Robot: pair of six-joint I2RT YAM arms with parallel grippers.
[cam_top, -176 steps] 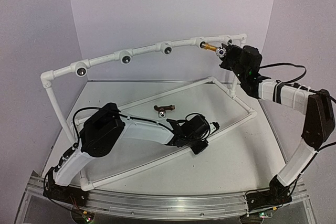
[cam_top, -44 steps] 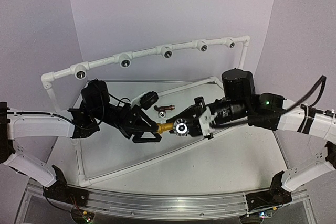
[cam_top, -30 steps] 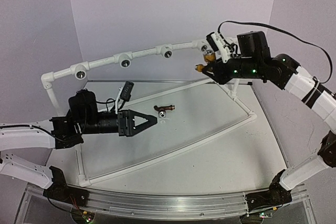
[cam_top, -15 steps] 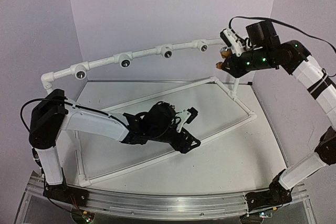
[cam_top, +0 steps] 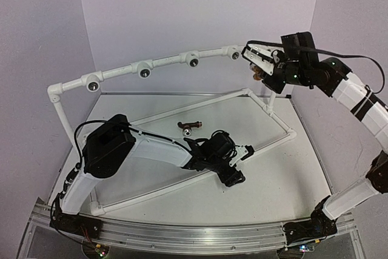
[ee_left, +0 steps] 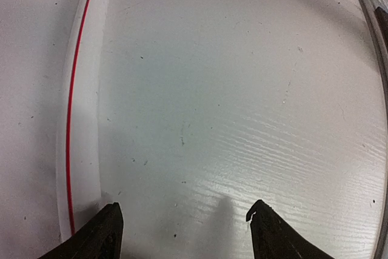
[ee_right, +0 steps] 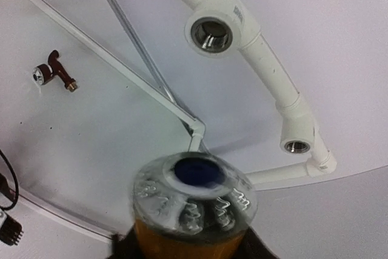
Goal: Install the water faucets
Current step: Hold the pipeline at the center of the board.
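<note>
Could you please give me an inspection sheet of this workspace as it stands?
Surface: white table, lightly speckled.
Job's things: dark faucet lying loose on the table; yellow faucet held up near the pipe rail; visible sockets empty.
Clutter: nothing seen.
Grippers: left gripper jaws open, empty, low over the table; right gripper jaws shut on the yellow faucet.
Cables: black cables loop along both arms.
Surroundings: plain pale walls.

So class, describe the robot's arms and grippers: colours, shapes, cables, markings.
Both the left arm and right arm have white tubular links, bulky black joint housings and looping black cables. The right arm shows green lights and black bands. The left gripper has dark pointed fingers.
</note>
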